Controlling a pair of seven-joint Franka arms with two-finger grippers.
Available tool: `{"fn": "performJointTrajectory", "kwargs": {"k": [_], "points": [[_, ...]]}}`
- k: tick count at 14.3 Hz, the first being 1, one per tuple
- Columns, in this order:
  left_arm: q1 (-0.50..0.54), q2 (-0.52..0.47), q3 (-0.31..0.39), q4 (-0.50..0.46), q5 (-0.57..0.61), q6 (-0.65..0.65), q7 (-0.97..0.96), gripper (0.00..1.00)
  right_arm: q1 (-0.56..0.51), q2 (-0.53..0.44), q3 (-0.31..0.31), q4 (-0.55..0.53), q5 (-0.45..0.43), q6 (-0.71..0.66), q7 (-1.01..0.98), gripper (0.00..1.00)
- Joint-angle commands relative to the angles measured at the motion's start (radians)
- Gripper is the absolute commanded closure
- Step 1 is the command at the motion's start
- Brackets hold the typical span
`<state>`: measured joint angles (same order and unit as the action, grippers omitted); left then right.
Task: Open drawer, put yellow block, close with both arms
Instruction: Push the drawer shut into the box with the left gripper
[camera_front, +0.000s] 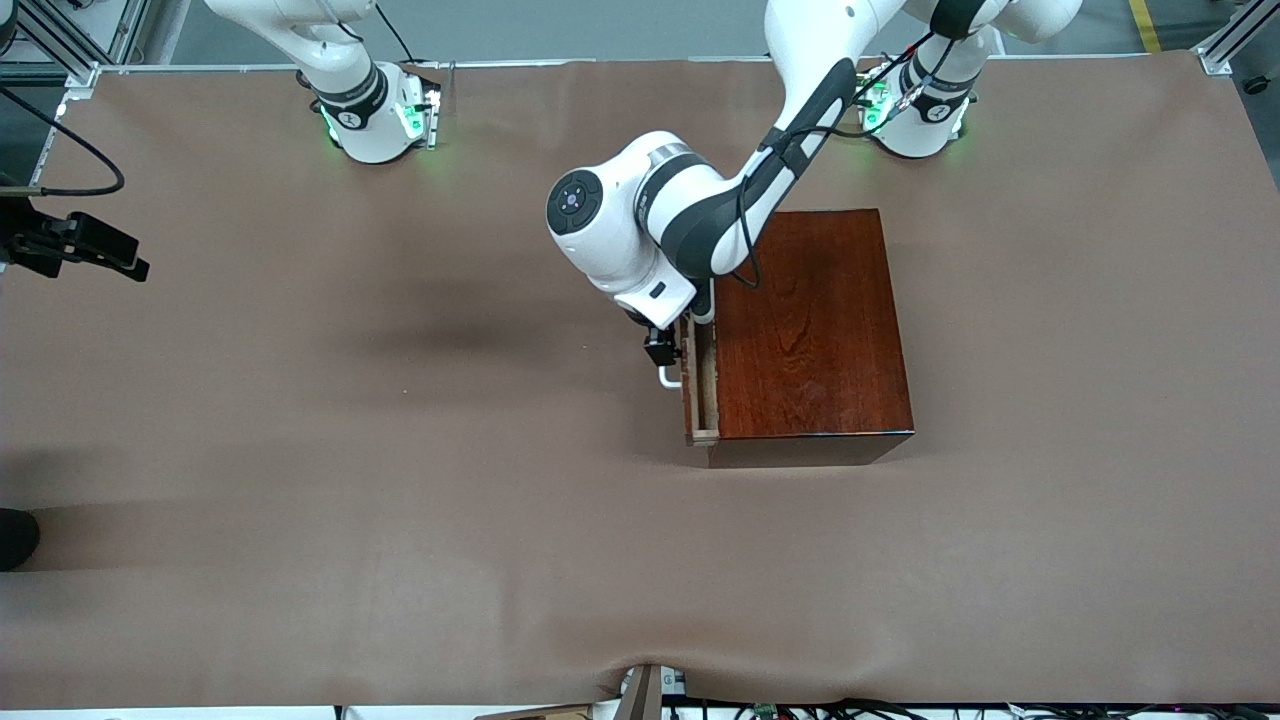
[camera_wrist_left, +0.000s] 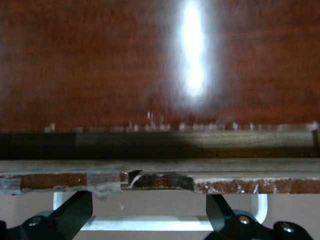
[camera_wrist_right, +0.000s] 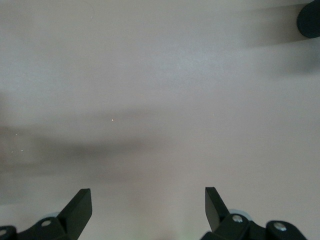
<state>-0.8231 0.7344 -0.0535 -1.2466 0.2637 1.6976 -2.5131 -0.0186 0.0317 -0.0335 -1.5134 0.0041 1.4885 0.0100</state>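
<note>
1. The drawer (camera_front: 702, 385) is open only a crack, its pale tray showing as a thin strip at the side of the dark wooden box (camera_front: 810, 325) that faces the right arm's end of the table.
2. The left gripper (camera_front: 661, 352) is at the white handle (camera_wrist_left: 160, 220), jaws spread with the bar between them.
3. The right gripper (camera_wrist_right: 147, 210) waits over bare table (camera_front: 300, 450), jaws spread and empty.
4. No yellow block is visible.
5. Judged step: closing. Next, push the drawer fully shut.
</note>
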Motion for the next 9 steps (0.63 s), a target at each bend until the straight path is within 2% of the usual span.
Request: {"fn": "performJointTrajectory", "kwargs": {"k": [1,9], "points": [[0.010,-0.007,0.027,-0.019,0.055,-0.055,0.003,0.00,0.014,-0.019,-0.011,-0.013,-0.003,-0.001,0.008,0.00],[-0.002,-0.020,0.031,-0.024,0.063,-0.136,-0.009,0.00,0.020,-0.019,-0.008,-0.011,-0.003,-0.008,0.010,0.00]]}}
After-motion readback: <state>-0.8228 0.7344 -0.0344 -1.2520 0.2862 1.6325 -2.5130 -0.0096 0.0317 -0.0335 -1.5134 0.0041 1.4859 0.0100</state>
